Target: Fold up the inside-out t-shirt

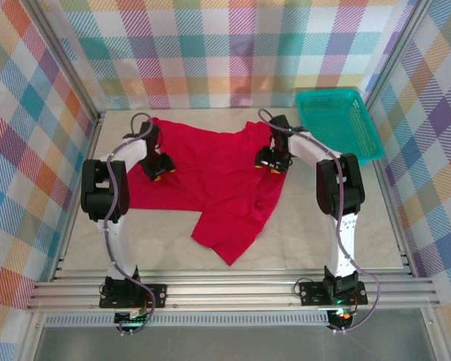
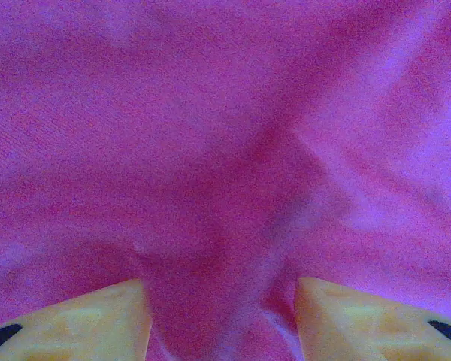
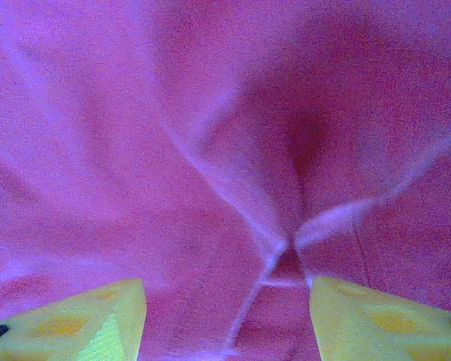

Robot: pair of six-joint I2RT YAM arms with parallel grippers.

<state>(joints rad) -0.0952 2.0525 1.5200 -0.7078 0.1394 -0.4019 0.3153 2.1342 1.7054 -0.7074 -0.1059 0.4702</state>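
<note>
The inside-out t-shirt (image 1: pixel 210 180) is bright red and lies rumpled across the middle of the table, one part trailing toward the near edge. My left gripper (image 1: pixel 159 168) is low over the shirt's left side. Its yellow fingers (image 2: pixel 105 320) stand apart, and red cloth (image 2: pixel 225 150) spreads under and between them. My right gripper (image 1: pixel 271 161) is low over the shirt's upper right part, also open. A raised crease with a seam (image 3: pixel 286 248) runs into the gap between its fingers (image 3: pixel 376 320). Neither gripper is pinching the cloth.
A teal plastic basket (image 1: pixel 338 120) stands at the back right corner. Checked walls enclose the table on three sides. Bare tabletop (image 1: pixel 338 226) shows to the right of the shirt and along the near edge.
</note>
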